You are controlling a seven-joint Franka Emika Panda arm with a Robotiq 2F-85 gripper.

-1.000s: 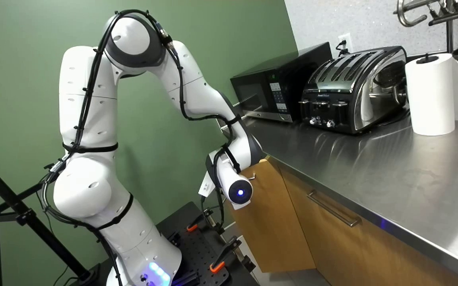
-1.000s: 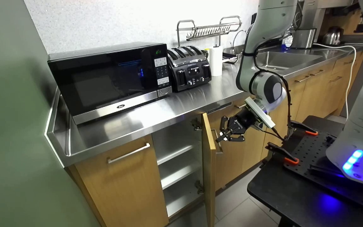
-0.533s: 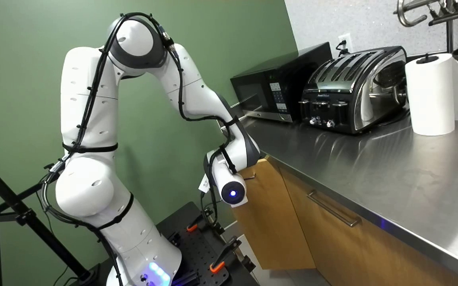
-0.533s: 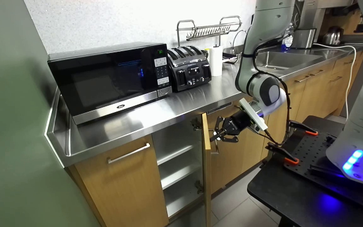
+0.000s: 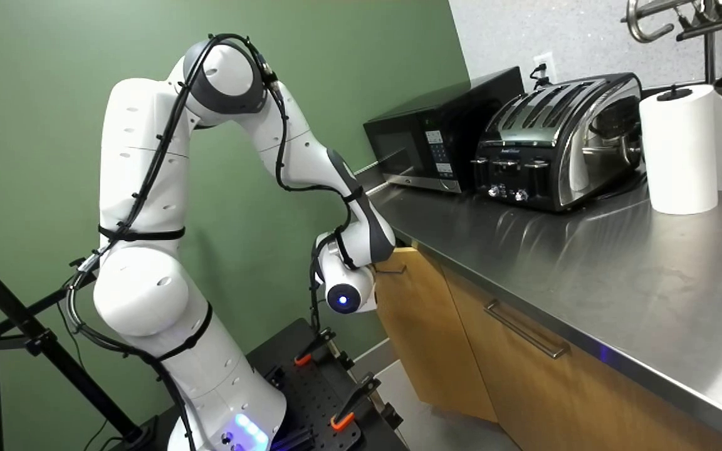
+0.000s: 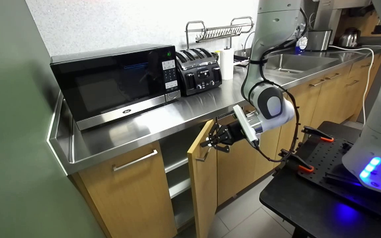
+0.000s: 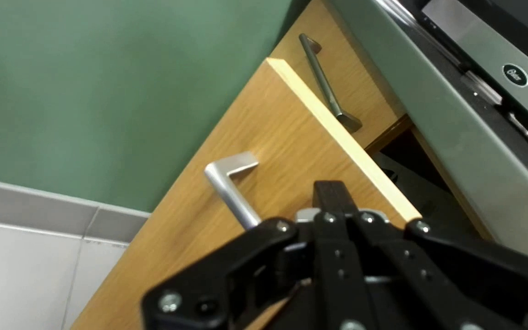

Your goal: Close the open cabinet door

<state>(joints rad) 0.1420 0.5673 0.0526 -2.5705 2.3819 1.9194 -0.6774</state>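
Note:
The cabinet door point(image 6: 204, 185), a light-brown wood-grain panel, stands partly open, with white shelves showing behind it. It also shows in an exterior view point(image 5: 436, 332) and in the wrist view point(image 7: 190, 238). Its metal handle point(image 7: 230, 193) is near the top edge. My gripper point(image 6: 205, 143) has its fingers together with nothing between them. Its tips are at the door's outer face, between the handle and the top edge, and appear to touch it. In the wrist view the gripper point(image 7: 332, 190) hides part of the door and handle. The wrist hides the gripper in an exterior view.
The steel counter point(image 6: 150, 124) overhangs the cabinet, with a microwave point(image 6: 111, 86) and toaster point(image 6: 198, 71) on it. A fixed cabinet front point(image 6: 127, 191) with a handle is left of the opening. A black table point(image 6: 296, 198) carries the robot base.
My gripper has moved onto the door's outer face. The door has swung partway toward the cabinet, narrowing the opening and covering more of the shelves.

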